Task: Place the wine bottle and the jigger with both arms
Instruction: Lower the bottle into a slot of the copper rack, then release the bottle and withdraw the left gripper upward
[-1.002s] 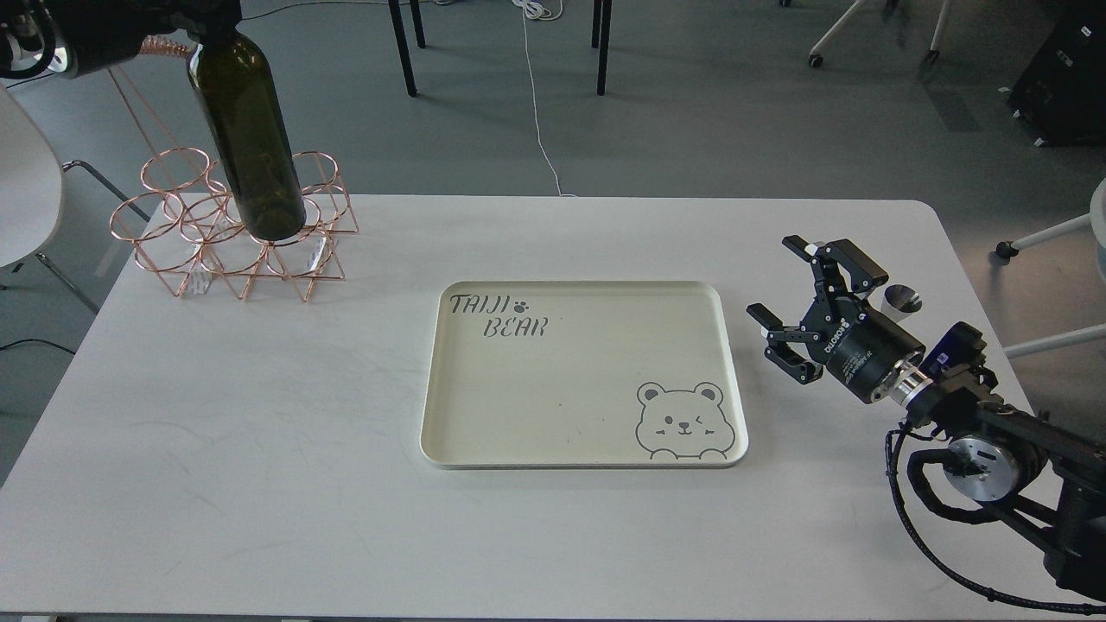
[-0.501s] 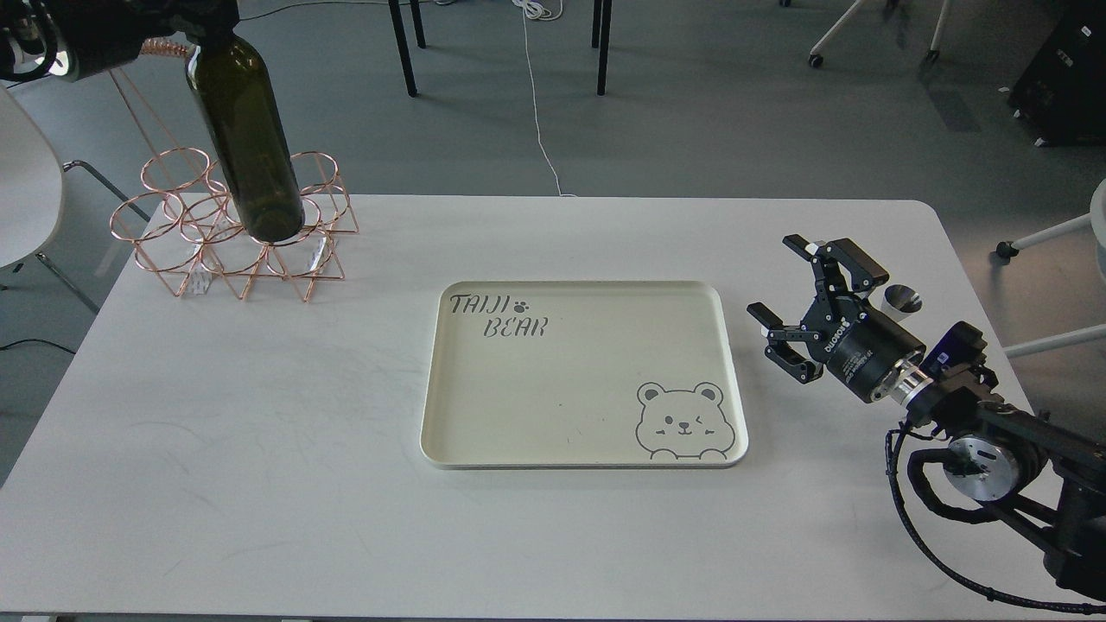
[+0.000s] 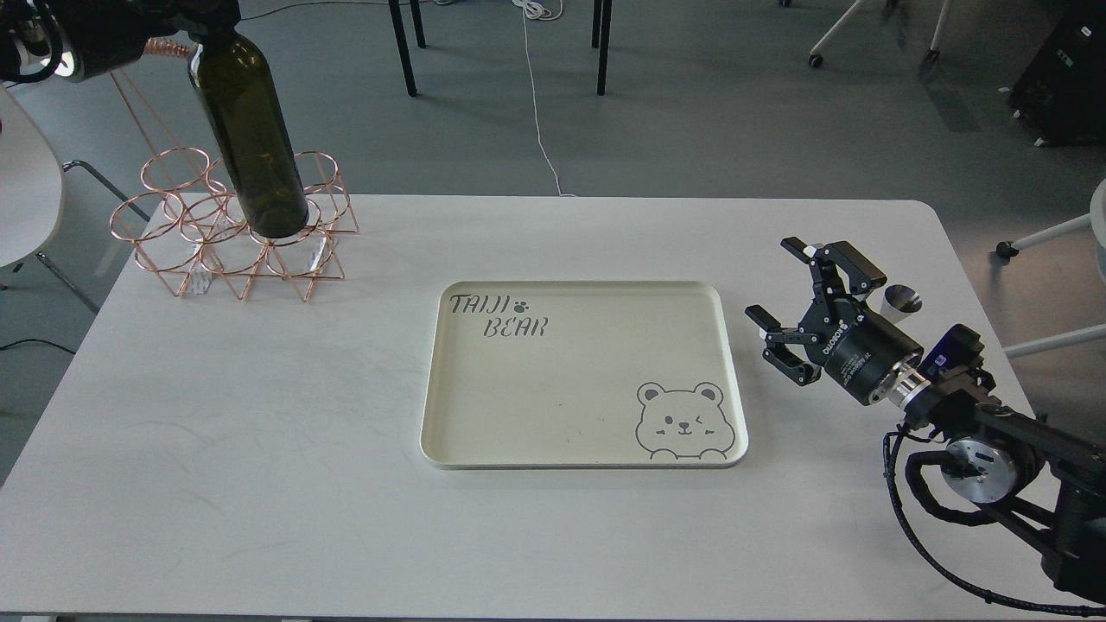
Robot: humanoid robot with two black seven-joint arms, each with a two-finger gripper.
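The wine bottle (image 3: 249, 130) hangs tilted over the copper wire rack (image 3: 233, 233) at the surface's (image 3: 259, 415) far left corner, its neck hidden in the left end effector (image 3: 186, 22), whose grip I cannot tell. The right end effector (image 3: 808, 315) is spread wide, empty, right of the cream tray (image 3: 583, 376). The jigger (image 3: 901, 302) stands just behind it

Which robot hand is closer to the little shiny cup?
Right. The right gripper hangs open just left of the jigger, its body partly covering it. The left gripper is far across the table, up at the wine bottle neck.
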